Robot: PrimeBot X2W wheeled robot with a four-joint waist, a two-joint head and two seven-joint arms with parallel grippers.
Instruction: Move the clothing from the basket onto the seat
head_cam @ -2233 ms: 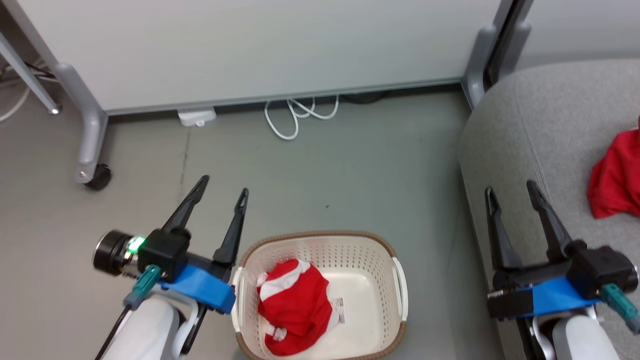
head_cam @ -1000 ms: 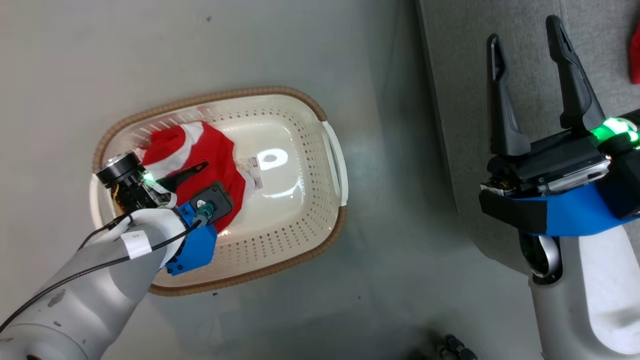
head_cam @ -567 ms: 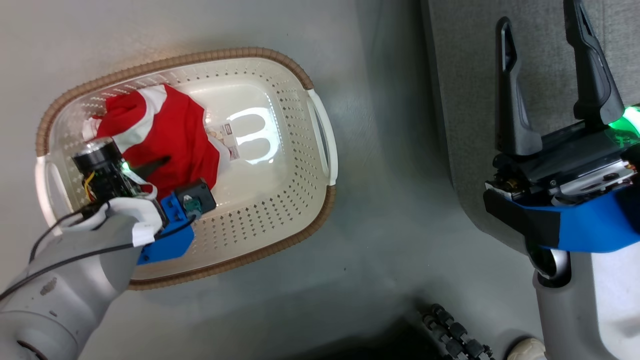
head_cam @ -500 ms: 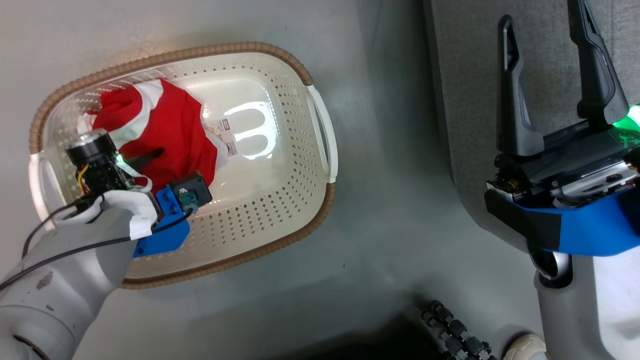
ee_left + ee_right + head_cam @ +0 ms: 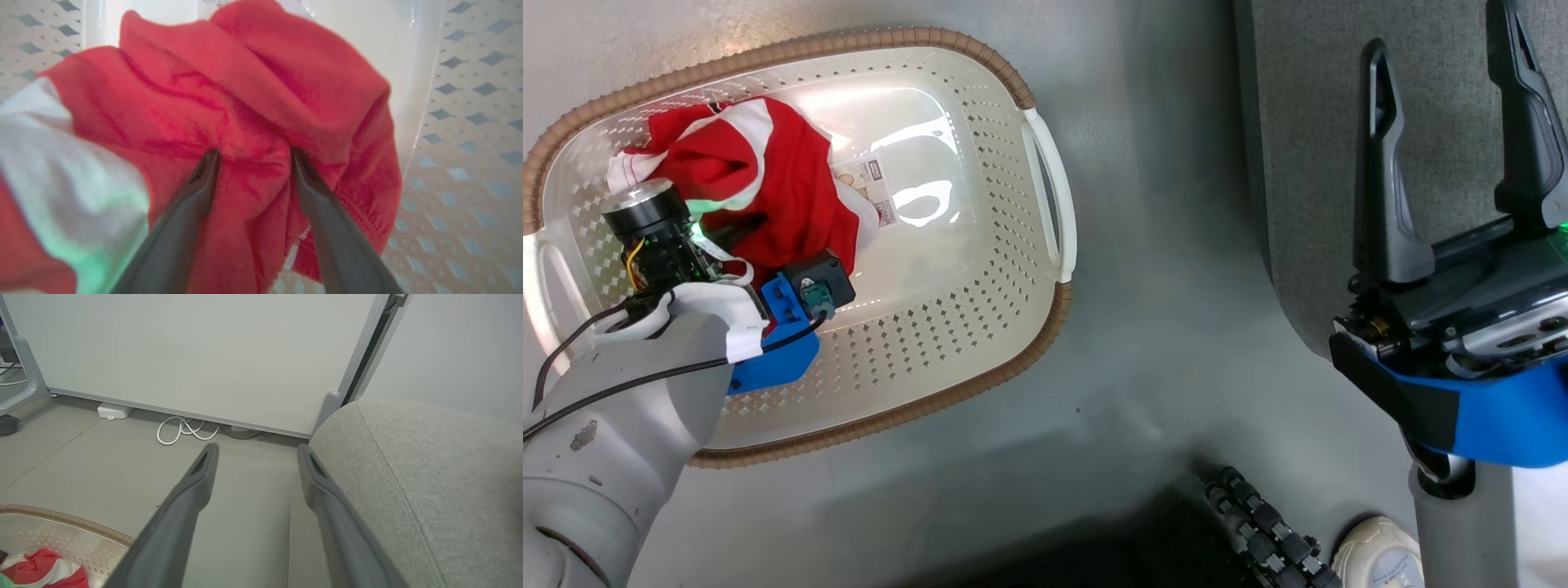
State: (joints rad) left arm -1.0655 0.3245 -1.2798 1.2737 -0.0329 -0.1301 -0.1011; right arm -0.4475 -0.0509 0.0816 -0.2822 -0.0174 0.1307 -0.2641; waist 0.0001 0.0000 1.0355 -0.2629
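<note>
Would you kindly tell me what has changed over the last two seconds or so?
The left claw went from beside the basket down into it and now presses, open, into the red-and-white garment, a fold standing between its jaws; nothing gripped yet. The garment stays in the basket; the right claw stays open by the sofa.

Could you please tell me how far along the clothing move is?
Done: the approach; the left tool is down in the basket, fingers dug into the red-and-white garment. In hand: the grasp; jaws stand wide with a fold bunched between them, not yet closed. To do: closing, lifting and carrying it to the seat, by whose edge the right tool hangs open.
</note>
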